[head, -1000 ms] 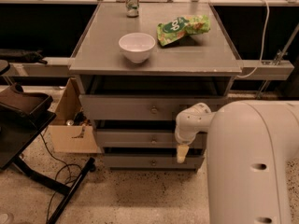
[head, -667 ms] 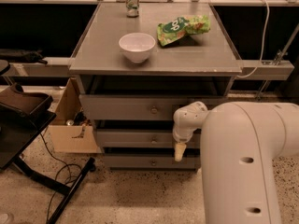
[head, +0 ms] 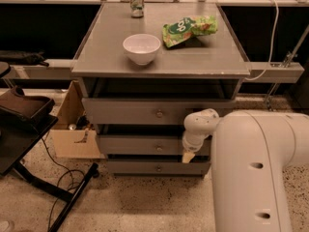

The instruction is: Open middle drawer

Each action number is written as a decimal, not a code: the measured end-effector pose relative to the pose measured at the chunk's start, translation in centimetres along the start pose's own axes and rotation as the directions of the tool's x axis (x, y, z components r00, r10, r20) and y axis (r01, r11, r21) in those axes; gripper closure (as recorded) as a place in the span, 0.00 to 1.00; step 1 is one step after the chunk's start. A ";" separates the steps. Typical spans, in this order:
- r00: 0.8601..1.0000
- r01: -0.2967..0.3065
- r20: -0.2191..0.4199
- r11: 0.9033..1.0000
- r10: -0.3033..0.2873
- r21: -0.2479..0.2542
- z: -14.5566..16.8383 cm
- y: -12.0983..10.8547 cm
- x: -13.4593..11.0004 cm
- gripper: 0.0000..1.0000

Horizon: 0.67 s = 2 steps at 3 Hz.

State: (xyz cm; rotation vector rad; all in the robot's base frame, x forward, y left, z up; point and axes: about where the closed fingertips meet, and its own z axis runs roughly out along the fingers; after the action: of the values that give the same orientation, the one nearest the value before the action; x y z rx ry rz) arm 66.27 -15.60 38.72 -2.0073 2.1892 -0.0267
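A grey cabinet has three drawers stacked under its top. The middle drawer (head: 140,145) has a plain grey front with a small round knob (head: 159,149) and sits a little out, like the top drawer (head: 130,112) above it. The bottom drawer (head: 145,167) lies below. My white arm fills the lower right. My gripper (head: 188,156) hangs in front of the right end of the middle drawer's front, to the right of the knob, its pale tip pointing down.
On the cabinet top (head: 106,57) stand a white bowl (head: 141,48), a green snack bag (head: 189,29) and a can (head: 136,1). A cardboard box (head: 72,129) and a black stand (head: 29,124) with cables lie on the floor at left.
My arm has dropped a little and still fills the lower right. The gripper has begun to close at the middle drawer's front. The drawers look unchanged.
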 end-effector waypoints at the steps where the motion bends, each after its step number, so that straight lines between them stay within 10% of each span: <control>1: 1.000 -0.009 -0.001 1.000 0.009 -0.009 -0.3 0.3 0.2 0.61; 2: 1.000 -0.009 -0.001 1.000 0.009 -0.009 -0.9 0.2 0.1 0.85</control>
State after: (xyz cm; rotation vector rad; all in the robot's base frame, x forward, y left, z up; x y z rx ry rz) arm 65.99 -15.78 39.53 -2.0023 2.2027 -0.0173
